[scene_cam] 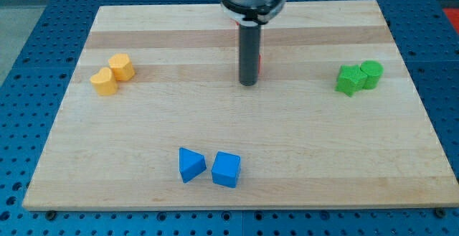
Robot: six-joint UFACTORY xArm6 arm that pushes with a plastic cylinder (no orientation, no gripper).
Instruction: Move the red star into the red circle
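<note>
Wooden table: the arm's rod stands upright at the far middle, my tip down. A red sliver peeks just behind it; this tool has nothing to spread or pinch.

text: none readable | labels: none | numbers: none | checked: board, blocks, rod

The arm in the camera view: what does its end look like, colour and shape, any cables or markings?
Only the end shows. A silvery metal cylinder with a black collar enters from the view's top. Below it hangs a straight dark grey rod, round in section, ending at my tip on the wooden board. A thin red sliver shows at the rod's right edge. No cables or markings are visible.
</note>
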